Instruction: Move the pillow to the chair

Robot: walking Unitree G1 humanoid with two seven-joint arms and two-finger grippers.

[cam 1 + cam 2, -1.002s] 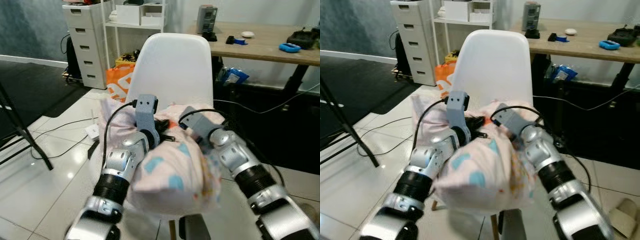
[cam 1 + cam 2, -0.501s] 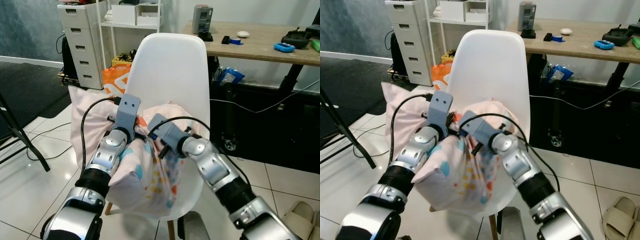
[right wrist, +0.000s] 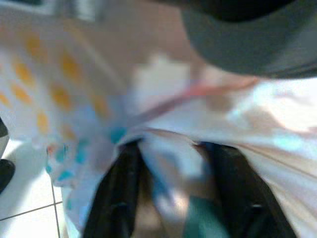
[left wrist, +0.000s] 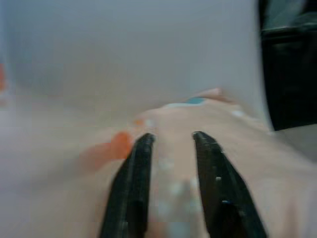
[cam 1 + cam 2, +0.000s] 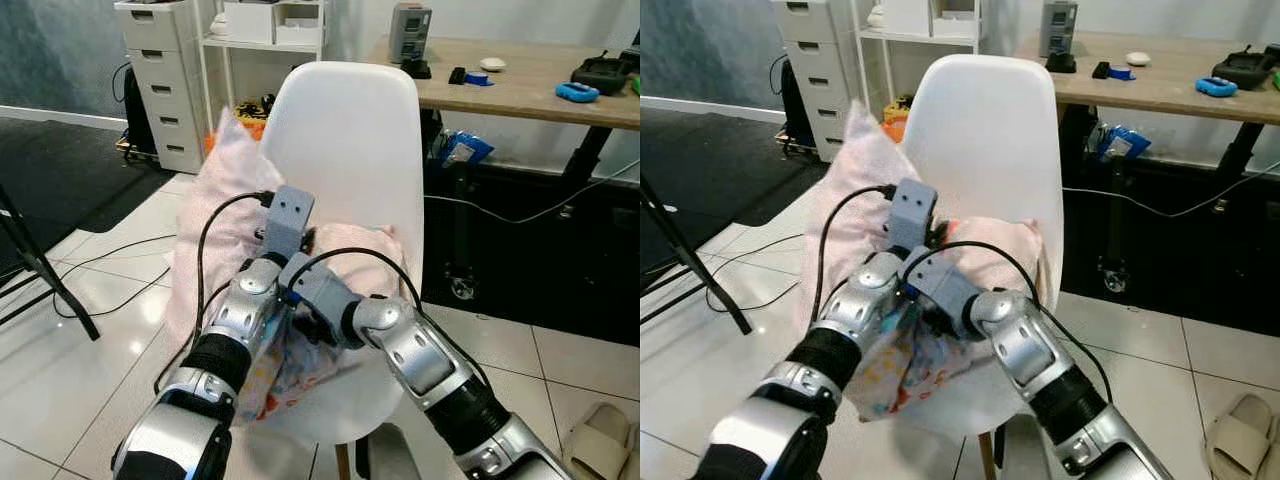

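Pillow [image 5: 225, 215] draped on chair [image 5: 350, 130], wrist views reveal only the right gripper's fingers pinching fabric

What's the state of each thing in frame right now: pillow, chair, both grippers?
pillow: lying on the chair seat, one side draped over its left edge, fabric bunched in the right gripper.
chair: upright, white, pillow resting on its seat.
left gripper: fingers apart, nothing between them.
right gripper: fingers closed on bunched pillow fabric, crossed toward the left arm.
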